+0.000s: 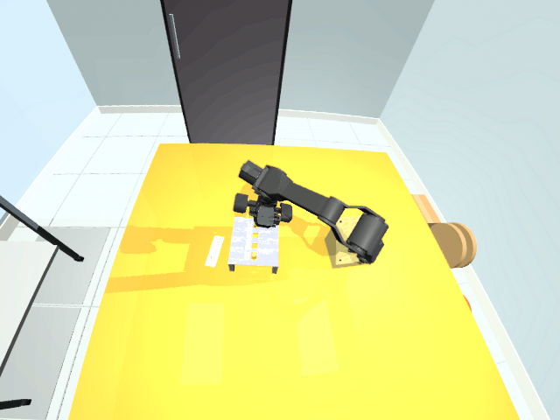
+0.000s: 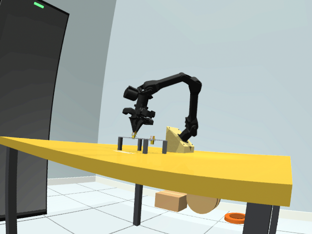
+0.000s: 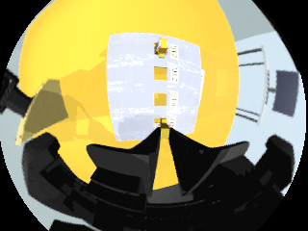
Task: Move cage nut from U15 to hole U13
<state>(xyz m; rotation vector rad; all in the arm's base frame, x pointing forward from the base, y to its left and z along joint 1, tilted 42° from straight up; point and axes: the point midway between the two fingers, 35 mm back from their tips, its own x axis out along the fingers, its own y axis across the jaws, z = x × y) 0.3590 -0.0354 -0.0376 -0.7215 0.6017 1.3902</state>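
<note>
One cage nut (image 2: 133, 134) (image 3: 165, 123) is pinched between the fingers (image 2: 137, 128) — at the rail plate's (image 1: 267, 246) (image 2: 157, 139) (image 3: 132, 87) end hole, above the counter (image 1: 267, 343) (image 2: 176, 163) (image 3: 87, 29).

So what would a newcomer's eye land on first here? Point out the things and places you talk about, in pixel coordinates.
The bright yellow table (image 1: 370, 343) (image 2: 156, 168), filling much of the top and exterior views. Then the black arm (image 1: 307, 197) (image 2: 193, 103), arching from its wedge-shaped base to the pale rail plate (image 1: 267, 253) (image 3: 130, 91), where its fingers are shut on a small yellow cage nut at one end of the hole row. Behind the table in the top view, the tall dark door (image 1: 233, 67) (image 2: 25, 100) stands out against the pale walls.
</note>
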